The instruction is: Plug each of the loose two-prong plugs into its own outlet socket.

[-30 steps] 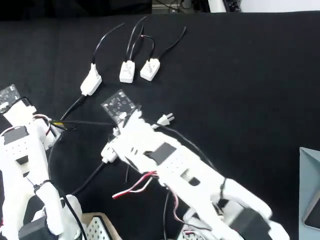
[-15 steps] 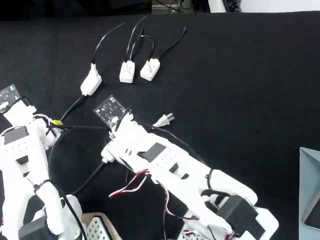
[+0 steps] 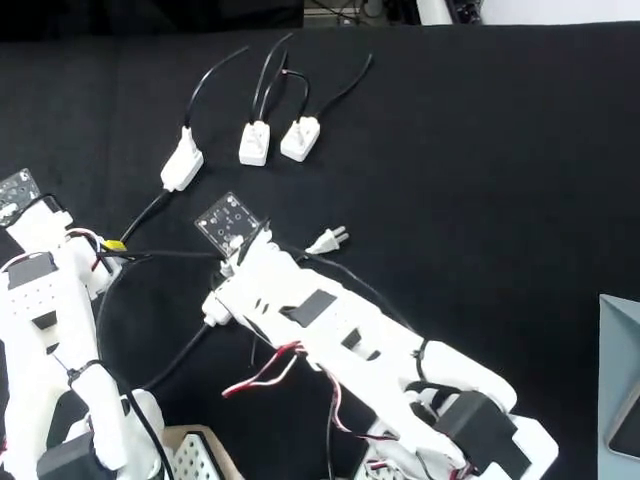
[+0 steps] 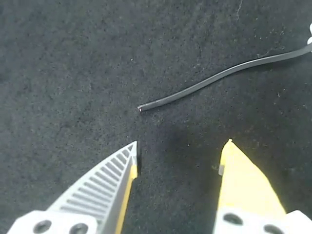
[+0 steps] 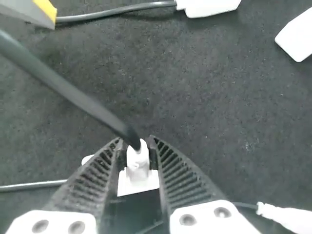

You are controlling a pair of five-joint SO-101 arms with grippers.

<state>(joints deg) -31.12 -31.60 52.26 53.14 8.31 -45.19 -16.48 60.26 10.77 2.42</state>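
My right gripper (image 5: pixel 137 151) is shut on a small white plug (image 5: pixel 136 158) whose black cord (image 5: pixel 58 80) runs out in front of it. In the high view this gripper (image 3: pixel 232 262) sits left of centre, below three white outlet sockets (image 3: pixel 182 162) (image 3: pixel 255 143) (image 3: pixel 300 138) at the back. A loose two-prong plug (image 3: pixel 328 240) lies just right of it. My left gripper (image 4: pixel 180 156) is open over bare black mat, near a cut black cable end (image 4: pixel 141 108). Its yellow tip (image 3: pixel 112 247) shows at the left.
Black cables (image 3: pixel 170 255) cross the mat between the two arms. A perforated metal block (image 3: pixel 190 455) sits at the front edge, and a grey tray (image 3: pixel 620 370) at the far right. The right half of the black mat (image 3: pixel 480 180) holds nothing.
My right arm has shifted slightly to the left with the plug still in its gripper. The left arm has not moved.
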